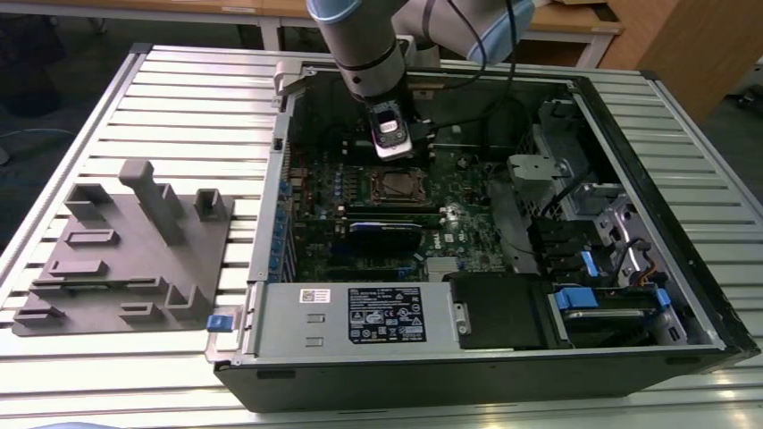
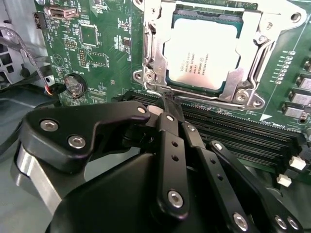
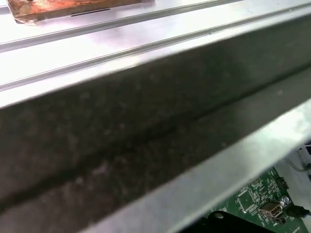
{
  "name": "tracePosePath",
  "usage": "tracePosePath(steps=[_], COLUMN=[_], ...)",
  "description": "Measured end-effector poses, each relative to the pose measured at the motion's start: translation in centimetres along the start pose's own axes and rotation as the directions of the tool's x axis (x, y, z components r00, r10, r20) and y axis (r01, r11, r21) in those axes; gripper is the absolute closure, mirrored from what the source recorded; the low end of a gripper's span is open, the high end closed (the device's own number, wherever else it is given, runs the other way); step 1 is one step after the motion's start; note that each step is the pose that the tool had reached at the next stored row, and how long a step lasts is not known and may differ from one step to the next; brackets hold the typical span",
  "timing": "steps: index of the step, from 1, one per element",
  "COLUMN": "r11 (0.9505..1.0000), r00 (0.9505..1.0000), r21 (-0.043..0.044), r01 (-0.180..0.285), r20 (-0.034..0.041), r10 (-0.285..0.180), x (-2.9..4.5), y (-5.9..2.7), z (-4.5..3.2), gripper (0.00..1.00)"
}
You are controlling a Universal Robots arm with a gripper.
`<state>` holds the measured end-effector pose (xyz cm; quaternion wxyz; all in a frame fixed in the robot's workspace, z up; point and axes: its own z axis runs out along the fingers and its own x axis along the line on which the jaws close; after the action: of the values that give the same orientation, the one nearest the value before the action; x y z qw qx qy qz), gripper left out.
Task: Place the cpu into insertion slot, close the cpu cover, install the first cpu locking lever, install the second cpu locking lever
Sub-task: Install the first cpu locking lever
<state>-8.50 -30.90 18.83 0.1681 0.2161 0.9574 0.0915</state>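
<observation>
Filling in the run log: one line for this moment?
cpu: seated in insertion slot | cpu cover: down | pincer: shut, empty, at slot edge

arm [image 1: 357,36]: grey tube, blue joint cap | gripper [image 2: 167,104]: black linkages, silver screws

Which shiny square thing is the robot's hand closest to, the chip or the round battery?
The cpu, silver and square, sits just ahead of the gripper. The round battery lies off to one side.
</observation>
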Motion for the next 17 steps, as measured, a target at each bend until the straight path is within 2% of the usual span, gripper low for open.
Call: tracePosePath(steps=[4,8,10,13,17], r11=[1.0,0.9999,0.9999,0.9997,0.9996], r00=[1.0,0.9999,1.0,1.0,1.0], r21=[-0.0056,-0.0087,-0.0132,-0.0258,-0.0295], r01=[0.004,0.007,0.005,0.0,-0.002], r20=[0.0071,0.0097,0.0076,0.0021,0.0009], r10=[-0.004,-0.007,-0.005,0.0,0.002], x=[0.12,0.16,0.16,0.16,0.08], y=[-0.08,-0.11,-0.12,-0.11,-0.03], z=[0.17,0.25,0.25,0.26,-0.01], gripper=[0.89,0.89,0.89,0.89,0.89])
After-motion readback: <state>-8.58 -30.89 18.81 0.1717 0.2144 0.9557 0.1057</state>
